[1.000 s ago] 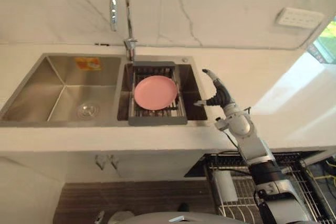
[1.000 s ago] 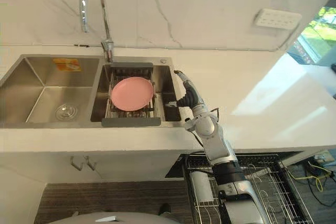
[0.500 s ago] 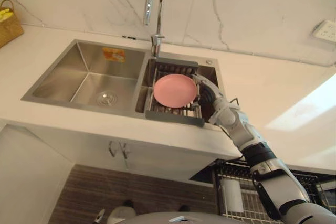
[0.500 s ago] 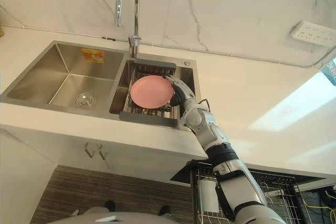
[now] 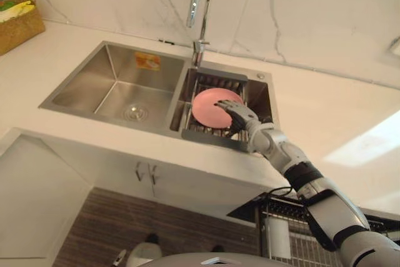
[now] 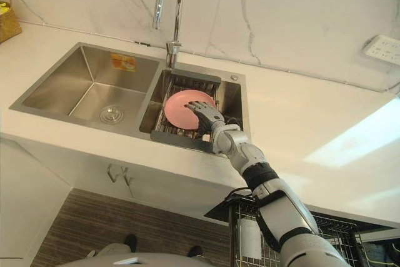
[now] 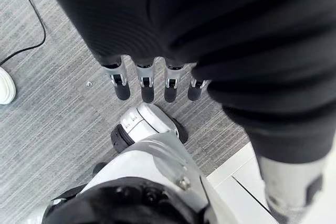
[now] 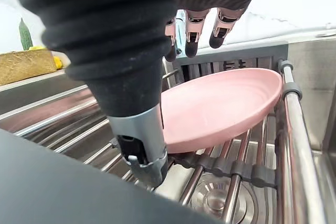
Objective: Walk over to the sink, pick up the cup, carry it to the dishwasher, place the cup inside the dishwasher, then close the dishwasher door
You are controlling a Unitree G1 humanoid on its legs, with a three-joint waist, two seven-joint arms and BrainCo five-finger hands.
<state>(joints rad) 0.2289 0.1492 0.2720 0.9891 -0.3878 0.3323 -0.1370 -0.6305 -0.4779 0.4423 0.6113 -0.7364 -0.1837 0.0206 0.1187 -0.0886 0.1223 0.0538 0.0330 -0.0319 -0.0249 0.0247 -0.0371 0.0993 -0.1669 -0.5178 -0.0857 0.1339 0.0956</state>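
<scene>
- The right hand [image 5: 236, 114] is reaching into the sink's [image 5: 119, 85] right basin, hovering over the right side of a pink plate [image 5: 209, 105]
- The plate is lying tilted on the metal drying rack [image 8: 294, 145] set in that basin, just below the curved faucet [image 5: 200, 4]
- The right hand's fingers [image 8: 191, 45] are spreading loosely above the plate while its thumb [image 8: 142, 150] is pointing down beside the near rim; whether any of them is touching it, I cannot tell
- The left hand [image 7: 143, 80] is hanging over the grey floor with fingers straight, holding nothing
- A woven basket [image 5: 19, 26] is sitting on the counter, far left
- A wire rack [image 6: 250, 242] is sticking out beneath the counter
</scene>
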